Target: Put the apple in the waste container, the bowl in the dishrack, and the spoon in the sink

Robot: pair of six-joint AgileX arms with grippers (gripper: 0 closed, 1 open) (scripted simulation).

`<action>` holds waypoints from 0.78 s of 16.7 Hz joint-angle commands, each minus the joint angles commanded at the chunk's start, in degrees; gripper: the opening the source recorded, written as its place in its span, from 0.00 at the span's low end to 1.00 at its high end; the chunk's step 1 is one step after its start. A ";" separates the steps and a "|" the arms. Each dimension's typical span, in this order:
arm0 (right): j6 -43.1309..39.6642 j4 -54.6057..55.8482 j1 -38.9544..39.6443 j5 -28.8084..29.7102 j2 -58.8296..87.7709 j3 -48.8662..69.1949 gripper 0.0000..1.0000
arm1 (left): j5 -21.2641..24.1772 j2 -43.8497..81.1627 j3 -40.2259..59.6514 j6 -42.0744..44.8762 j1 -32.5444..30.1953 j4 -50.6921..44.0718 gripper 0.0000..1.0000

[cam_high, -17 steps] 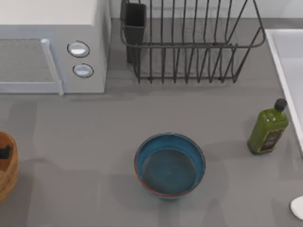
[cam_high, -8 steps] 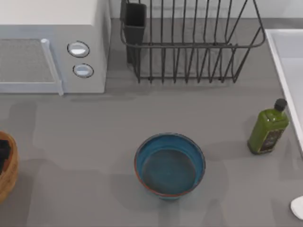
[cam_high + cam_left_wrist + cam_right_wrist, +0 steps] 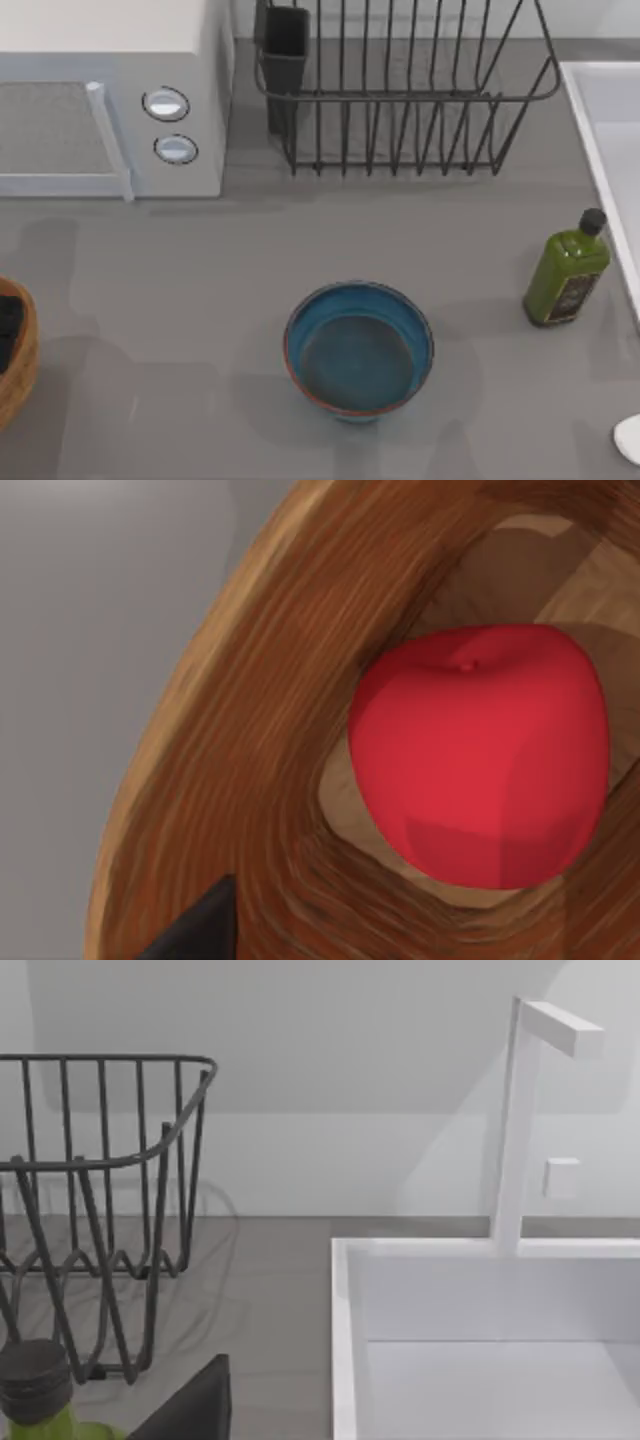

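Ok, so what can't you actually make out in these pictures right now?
- Spoon: top view's right edge cuts it off, leaving one pale end.
- Waste container: mostly past the top view's left edge.
- Apple: left wrist view shows it inside the container; its underside is hidden.
- Left pincer: whether open or shut cannot be told.
- Sink: its floor is cut off.

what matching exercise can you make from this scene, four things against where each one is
Things:
1. apple
2. bowl
3. spoon
4. green bottle

Places:
A. at the table's right edge, near the front
B. inside the waste container
C. on the table's middle, in front of the dishrack
D. standing just left of the sink

Pairs: 1-B, 2-C, 3-A, 4-D
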 joint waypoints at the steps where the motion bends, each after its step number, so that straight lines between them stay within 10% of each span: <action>1: 0.00 0.00 0.00 0.00 0.00 0.00 1.00 | 0.17 -1.68 -1.23 -0.04 -0.16 1.55 1.00; 13: 0.00 0.00 0.00 0.00 0.00 0.00 1.00 | 5.88 -58.28 -35.19 -3.04 -2.83 41.37 1.00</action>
